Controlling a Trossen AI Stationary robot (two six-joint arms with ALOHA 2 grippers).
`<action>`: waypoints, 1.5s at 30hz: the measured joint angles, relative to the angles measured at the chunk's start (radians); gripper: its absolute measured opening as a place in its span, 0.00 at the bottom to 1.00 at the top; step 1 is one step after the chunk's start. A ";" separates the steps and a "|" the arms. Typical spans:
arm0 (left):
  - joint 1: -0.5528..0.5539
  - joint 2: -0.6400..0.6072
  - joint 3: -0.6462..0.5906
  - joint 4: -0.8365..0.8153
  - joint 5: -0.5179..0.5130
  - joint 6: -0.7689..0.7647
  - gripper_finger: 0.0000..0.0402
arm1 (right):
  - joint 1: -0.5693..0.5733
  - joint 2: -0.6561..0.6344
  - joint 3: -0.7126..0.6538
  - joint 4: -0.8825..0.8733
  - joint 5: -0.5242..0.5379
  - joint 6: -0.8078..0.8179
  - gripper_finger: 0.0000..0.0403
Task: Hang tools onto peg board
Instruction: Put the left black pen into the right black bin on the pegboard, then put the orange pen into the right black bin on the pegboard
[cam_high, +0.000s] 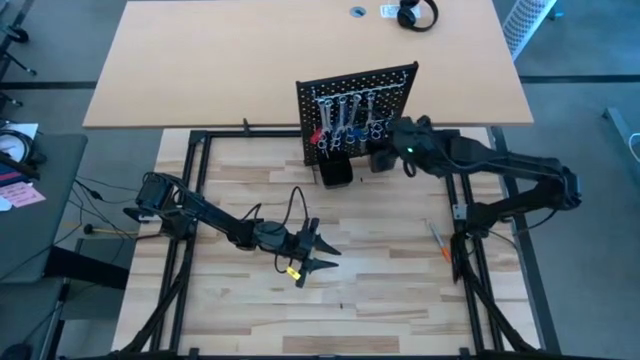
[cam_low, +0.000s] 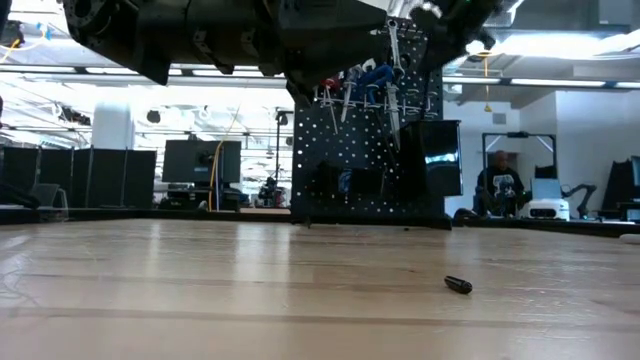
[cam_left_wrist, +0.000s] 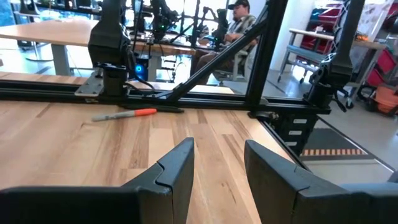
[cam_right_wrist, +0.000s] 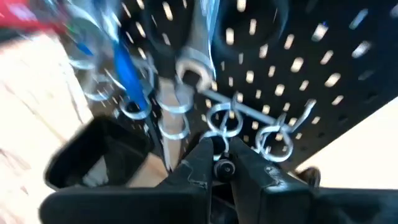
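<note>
Left gripper (cam_high: 322, 257) hovers low over the near-middle of the pale wood-plank table (cam_high: 380, 300), its two dark fingers (cam_left_wrist: 177, 171) spread apart with nothing between them; bare planks show through the gap in its wrist view. A small dark cylindrical object (cam_low: 458, 285) lies alone on the table in the low view; what it is cannot be made out.

Farther right, an orange-tipped marker pen (cam_high: 438, 240) lies flat on the planks near the right arm's base, apart from both grippers.

At the far side stands the upright black perforated metal peg board (cam_high: 390, 85), two black cups at its foot (cam_high: 336, 170). Hanging tools (cam_high: 345, 120) crowd its upper rows: silver wrenches, blue-handled pieces, one red-handled piece.

Right gripper (cam_high: 398, 133) is pressed up to the board's right part. Its fingers are nearly together, pinched on a small dark round-ended thing (cam_right_wrist: 189, 70) among the silver ring hooks (cam_right_wrist: 273, 138).

Beyond the table, a seated person (cam_low: 498, 185) shows in the room.
</note>
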 joint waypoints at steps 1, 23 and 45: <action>0.000 0.000 0.000 0.000 0.000 0.000 0.33 | -0.013 0.012 0.000 -0.012 -0.022 0.010 0.12; 0.000 0.000 0.000 -0.024 0.000 0.000 0.33 | 0.193 -0.082 0.000 -0.165 -0.131 0.051 0.48; -0.002 0.000 0.000 -0.016 0.000 -0.034 0.33 | 0.527 0.070 -0.488 -0.576 -0.615 0.957 0.42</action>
